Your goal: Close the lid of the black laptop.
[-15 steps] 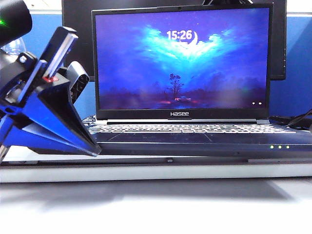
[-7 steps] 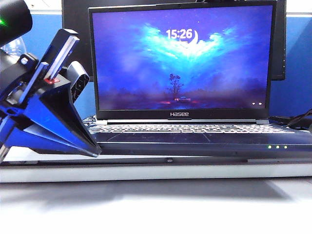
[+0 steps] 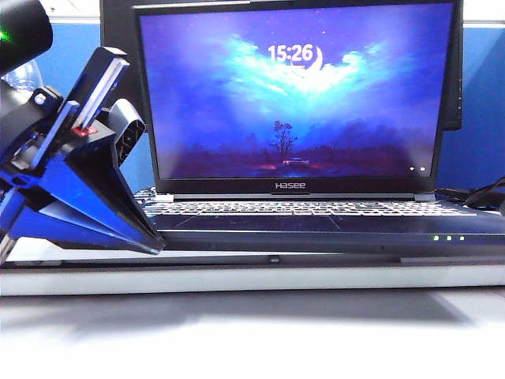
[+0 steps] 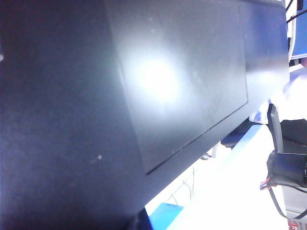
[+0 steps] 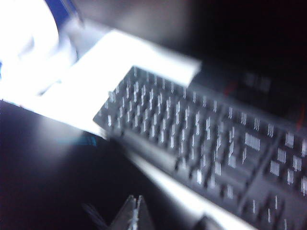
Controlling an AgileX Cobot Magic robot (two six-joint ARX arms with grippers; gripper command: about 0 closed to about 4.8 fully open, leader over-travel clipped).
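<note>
The black laptop stands open in the middle of the exterior view, its keyboard facing me. Its lid is upright, screen lit, with "Hasee" on the lower bezel. My left gripper, blue, hangs beside the laptop's left front corner, apart from the lid. In the left wrist view only one blue fingertip shows under a smooth dark panel. My right gripper is shut, its tips together over a dark surface; it is hidden in the exterior view.
A larger black monitor stands right behind the lid. A separate keyboard and white paper lie beyond the right gripper. A dark cable runs at the laptop's right. Another arm part shows over the white table.
The lid has tipped forward toward the exterior camera, its top edge rising out of the picture and the screen looking larger. The left arm has stayed in place.
</note>
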